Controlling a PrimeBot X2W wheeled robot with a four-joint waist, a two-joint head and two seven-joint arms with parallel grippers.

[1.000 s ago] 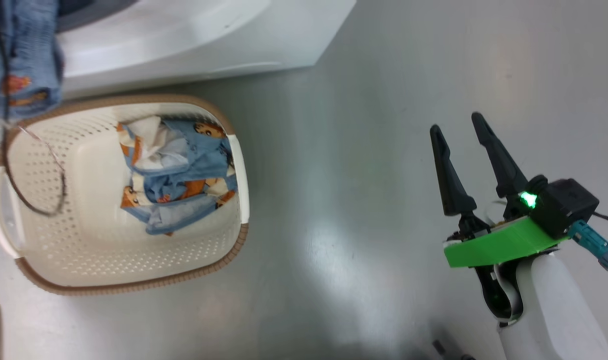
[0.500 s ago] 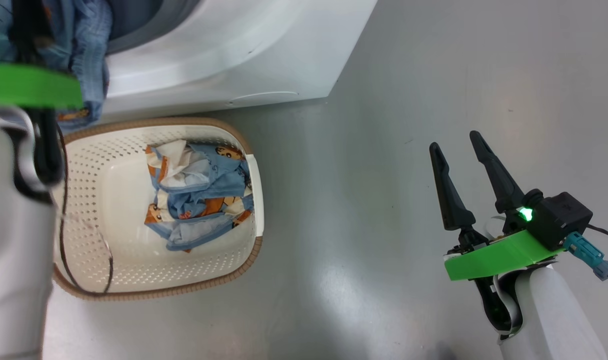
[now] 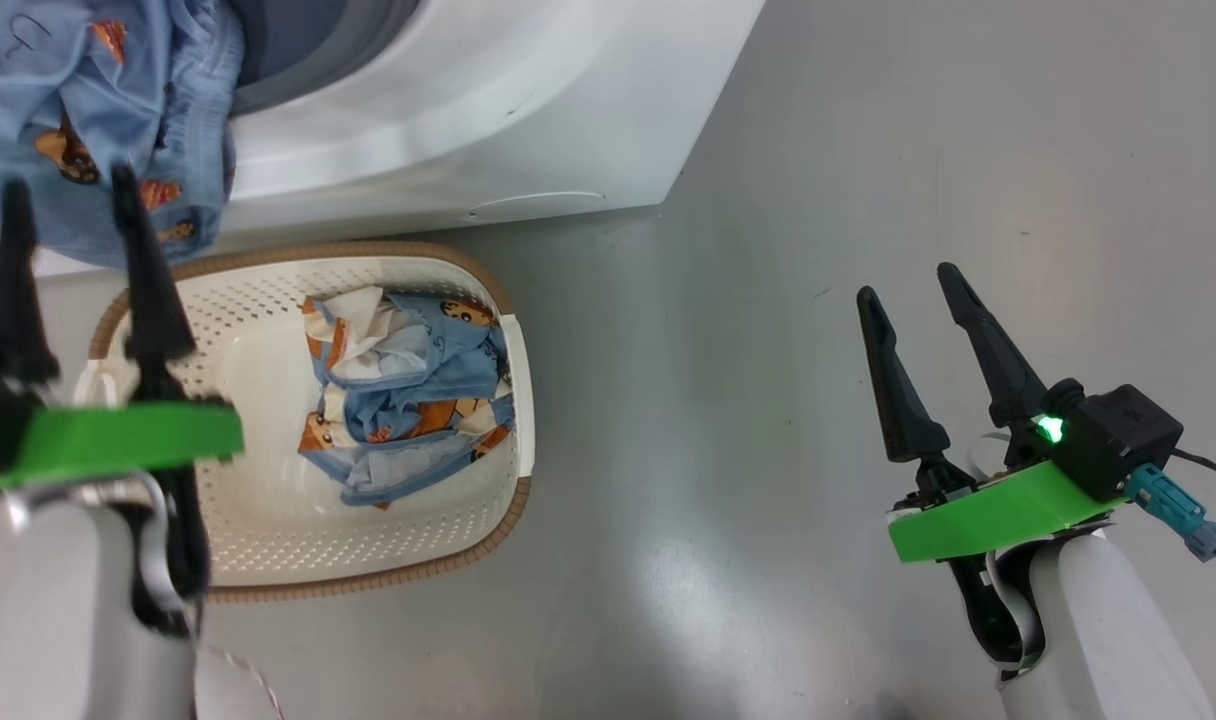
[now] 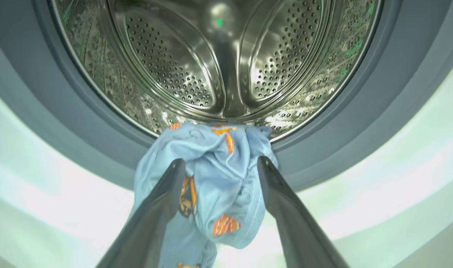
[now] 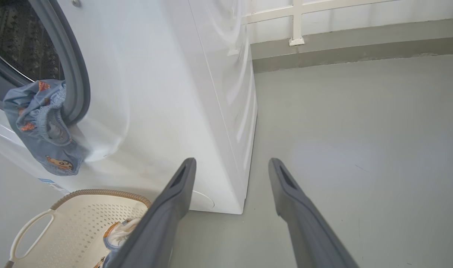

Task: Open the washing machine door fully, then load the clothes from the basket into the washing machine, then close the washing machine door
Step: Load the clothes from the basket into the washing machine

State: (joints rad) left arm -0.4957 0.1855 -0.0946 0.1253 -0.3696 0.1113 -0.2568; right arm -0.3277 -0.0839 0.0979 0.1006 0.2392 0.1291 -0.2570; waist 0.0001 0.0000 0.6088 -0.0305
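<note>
Two lots of clothes (image 3: pixel 408 400) to tell apart. In the basket (image 3: pixel 268 545): a crumpled bundle of light blue, orange and white, heaped against the side nearer the right arm. Over the lower lip of the washing machine (image 3: pixel 528 90) opening: one light-blue garment (image 4: pixel 215 178) with orange prints, draped across the blue-grey gasket (image 4: pixel 364 119), top edge at the mouth of the steel drum (image 4: pixel 226 59), the rest hanging down the white front.

Just below that garment and above the basket: left gripper (image 3: pixel 68 180), fingers spread wide, cloth visible in the gap between them from the wrist, nothing pinched. Cannot tell whether either finger brushes the fabric.

Basket down on the grey floor (image 3: pixel 768 200), right before the machine's front, close against it.

Well off to the other side, over bare floor: right gripper (image 3: pixel 908 280), likewise spread wide and holding nothing, fingers pointing past the machine's corner. Beyond the machine, in the right wrist view: a pale wall (image 5: pixel 353 22) with white framing above a low grey kerb.
</note>
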